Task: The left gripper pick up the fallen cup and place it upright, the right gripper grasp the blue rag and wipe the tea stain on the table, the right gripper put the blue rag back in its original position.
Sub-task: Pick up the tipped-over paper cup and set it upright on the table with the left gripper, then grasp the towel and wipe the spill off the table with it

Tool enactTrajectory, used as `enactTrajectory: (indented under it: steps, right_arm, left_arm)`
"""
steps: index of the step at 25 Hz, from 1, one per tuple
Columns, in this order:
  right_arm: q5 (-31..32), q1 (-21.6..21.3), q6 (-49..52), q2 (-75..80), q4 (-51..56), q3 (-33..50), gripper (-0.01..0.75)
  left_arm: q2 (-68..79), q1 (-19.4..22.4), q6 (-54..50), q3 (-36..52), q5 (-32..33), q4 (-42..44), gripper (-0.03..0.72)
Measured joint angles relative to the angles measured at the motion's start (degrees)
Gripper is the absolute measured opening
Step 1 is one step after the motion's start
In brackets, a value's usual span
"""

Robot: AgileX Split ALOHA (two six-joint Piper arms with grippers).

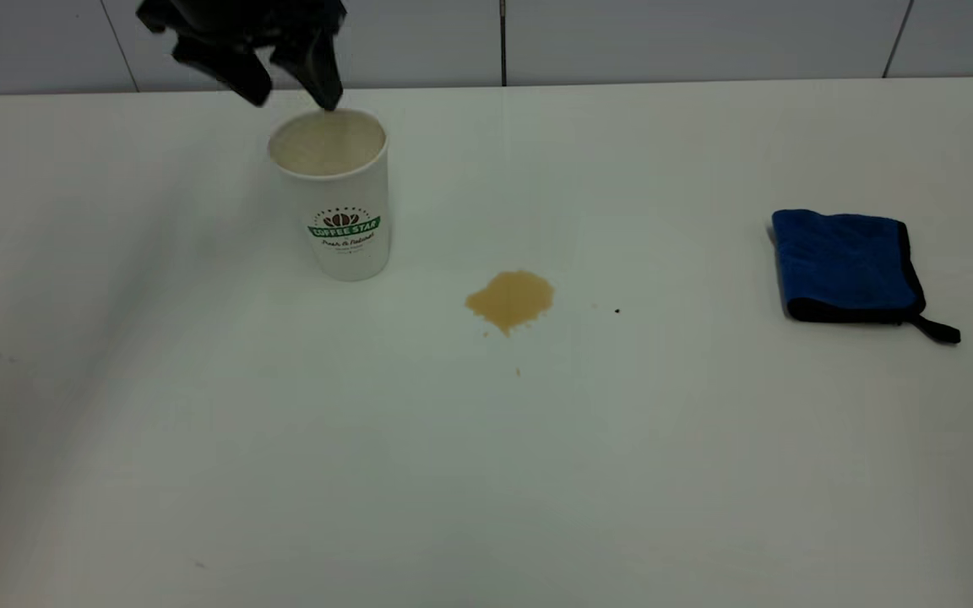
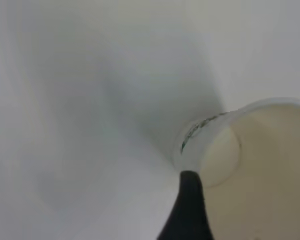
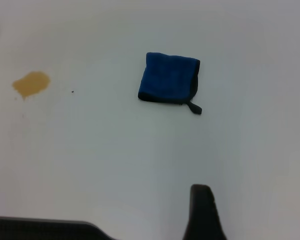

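Jaws of the left gripper (image 1: 292, 91) stand spread apart above the cup (image 1: 336, 203), holding nothing; one black fingertip sits at the far rim of the cup mouth, the other hangs clear to the left of it.

Exterior view: the cup stands upright on the white counter (image 1: 486, 473), toward the far left, logo facing the camera, cream interior visible. The tea stain (image 1: 510, 300) lies on the counter nearer the camera and to the right of the cup, apart from it, with a few small droplets just below it. The blue rag (image 1: 848, 265), folded, black-edged, with a black loop at its near right corner, rests flat well to the right of the stain. The right arm does not appear here.

Left wrist view: one black fingertip (image 2: 189, 210) lies against the cup (image 2: 260, 165) at its rim, with the cream interior open beside it. The second finger is out of frame.

Right wrist view: the right gripper (image 3: 204, 212) shows both dark fingers at the frame edge, its jaws wide apart. It hangs above bare counter (image 3: 115, 165), well apart from the blue rag (image 3: 169, 78). The tea stain (image 3: 31, 83) lies to the left of the rag.
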Motion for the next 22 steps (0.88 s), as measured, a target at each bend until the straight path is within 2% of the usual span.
enactTrajectory:
  steps: [3,12,17,22]
  right_arm:
    - [0.0,0.0,0.0,0.0,0.0,0.0,0.563]
    - [0.0,0.0,0.0,0.0,0.0,0.0,0.563]
    - [0.0,0.0,0.0,0.0,0.0,0.0,0.563]
    - [0.0,0.0,0.0,0.0,0.0,0.0,0.563]
  left_arm:
    - [-6.2,0.0,0.0,0.0,3.9,2.3,0.722]
    - [-24.3,0.0,-3.9,0.0,21.3,11.1,0.687]
    - [-32.1,0.0,-4.1,0.1,33.0,12.8,0.595]
    - [-37.9,0.0,-5.7,1.1,33.0,13.1,0.478]
